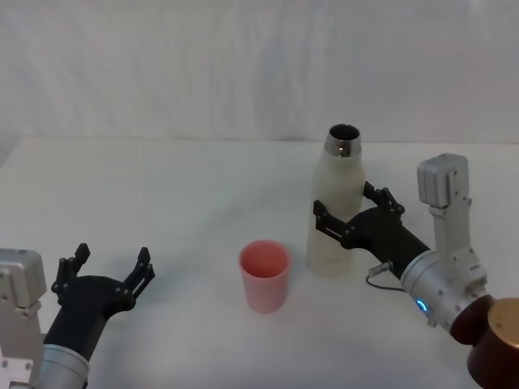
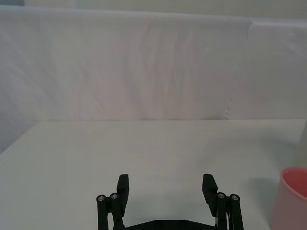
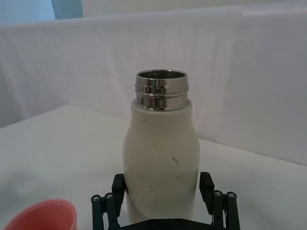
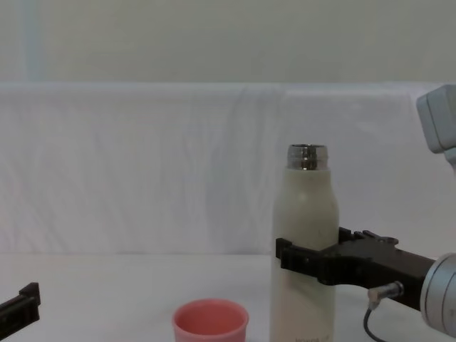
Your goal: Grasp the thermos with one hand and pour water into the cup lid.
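Note:
The cream-white thermos (image 1: 336, 212) stands upright on the white table, its steel neck uncapped; I also see it in the right wrist view (image 3: 160, 153) and chest view (image 4: 305, 235). My right gripper (image 1: 349, 203) is open, one finger on each side of the thermos's lower body (image 3: 162, 184), close to its walls. The pink cup lid (image 1: 263, 274) stands upright just left of the thermos, a little nearer to me (image 4: 210, 320). At the table's near left my left gripper (image 1: 113, 255) rests open with nothing between its fingers (image 2: 165, 184), and the cup lid (image 2: 292, 196) lies off to its right.
The white table (image 1: 162, 186) runs back to a white cloth backdrop (image 1: 243, 65). A grey cable (image 1: 377, 275) loops under the right wrist. Open tabletop lies between the left gripper and the cup lid.

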Robot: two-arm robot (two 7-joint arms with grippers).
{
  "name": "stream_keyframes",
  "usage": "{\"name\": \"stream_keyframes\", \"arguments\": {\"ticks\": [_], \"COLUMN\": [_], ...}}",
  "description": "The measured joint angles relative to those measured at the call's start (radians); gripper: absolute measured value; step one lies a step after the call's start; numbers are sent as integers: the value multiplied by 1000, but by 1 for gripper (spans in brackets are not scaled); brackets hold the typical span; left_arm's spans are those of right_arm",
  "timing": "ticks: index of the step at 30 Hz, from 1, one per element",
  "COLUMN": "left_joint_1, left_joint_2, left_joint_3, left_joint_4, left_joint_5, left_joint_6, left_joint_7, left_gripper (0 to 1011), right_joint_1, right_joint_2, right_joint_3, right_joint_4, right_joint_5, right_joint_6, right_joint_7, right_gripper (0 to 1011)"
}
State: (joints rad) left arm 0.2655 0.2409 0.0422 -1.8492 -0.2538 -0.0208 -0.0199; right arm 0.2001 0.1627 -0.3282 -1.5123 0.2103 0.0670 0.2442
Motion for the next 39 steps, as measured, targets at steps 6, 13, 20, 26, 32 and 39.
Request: {"name": "stream_keyframes", "arguments": {"ticks": [6, 13, 20, 26, 32, 39], "left_joint_1": [0, 0, 0, 0, 0, 0], "left_joint_2": [0, 0, 0, 0, 0, 0], "left_joint_3": [0, 0, 0, 0, 0, 0], "left_joint_4": [0, 0, 0, 0, 0, 0], "left_joint_5": [0, 0, 0, 0, 0, 0], "left_joint_6": [0, 0, 0, 0, 0, 0], "left_joint_7": [0, 0, 0, 0, 0, 0], "left_gripper": [1001, 1001, 1001, 1001, 1001, 1001], "right_joint_1": [9, 23, 32, 38, 44, 48], "right_joint_2": [-7, -14, -17, -21, -24, -27], "right_joint_3": [-4, -10, -13, -15, -15, -14], "right_joint_4": [12, 32, 39, 46, 53, 59], "right_joint_5": [-2, -9, -16, -20, -20, -18], "right_joint_6": [-4, -6, -4, -3, -3, -2], "right_joint_7": [0, 0, -2, -2, -1, 3], "right_gripper": [1000, 1000, 1000, 1000, 1000, 1000]}}
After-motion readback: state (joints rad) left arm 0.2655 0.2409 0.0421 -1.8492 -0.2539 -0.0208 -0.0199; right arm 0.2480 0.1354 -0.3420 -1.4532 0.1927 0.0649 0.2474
